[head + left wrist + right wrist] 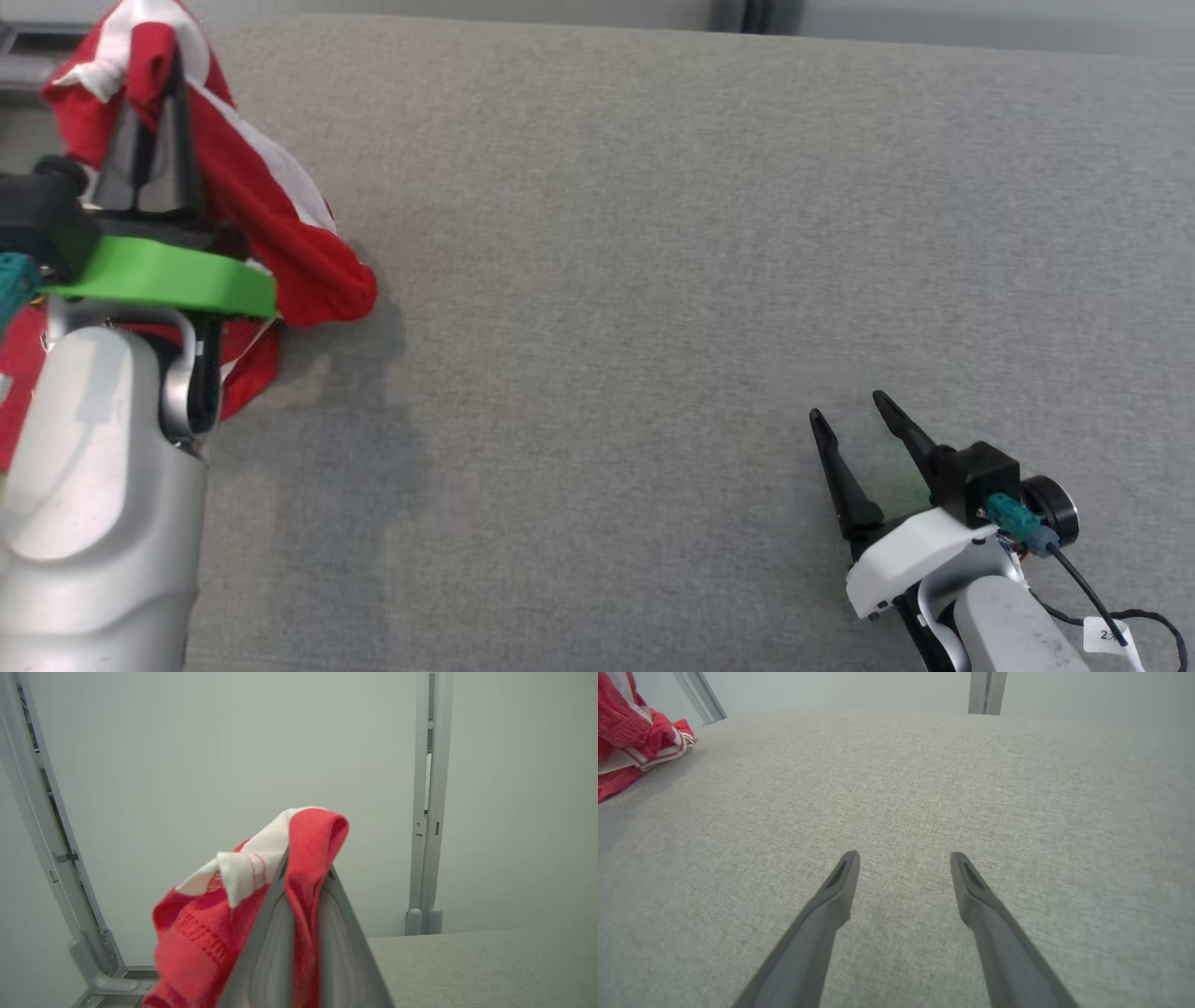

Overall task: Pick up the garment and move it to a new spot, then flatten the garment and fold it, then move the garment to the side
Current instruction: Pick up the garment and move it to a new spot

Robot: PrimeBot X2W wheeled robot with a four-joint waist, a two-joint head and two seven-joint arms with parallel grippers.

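Observation:
The garment (271, 215) is a red cloth with white stripes, bunched at the far left of the grey table. My left gripper (173, 65) is shut on a fold of it, and the cloth drapes down around the fingers. In the left wrist view the red fabric (308, 858) is pinched between the two closed fingers, lifted above the table. Part of the garment (630, 742) lies at the upper left of the right wrist view. My right gripper (848, 403) stands open near the table's front right with nothing between its fingers (843, 877).
The grey fabric-covered table (653, 233) stretches wide to the right of the garment. Grey metal frame posts (427, 812) stand behind the table against a pale wall. A cable with a tag (1106, 635) hangs off the right wrist.

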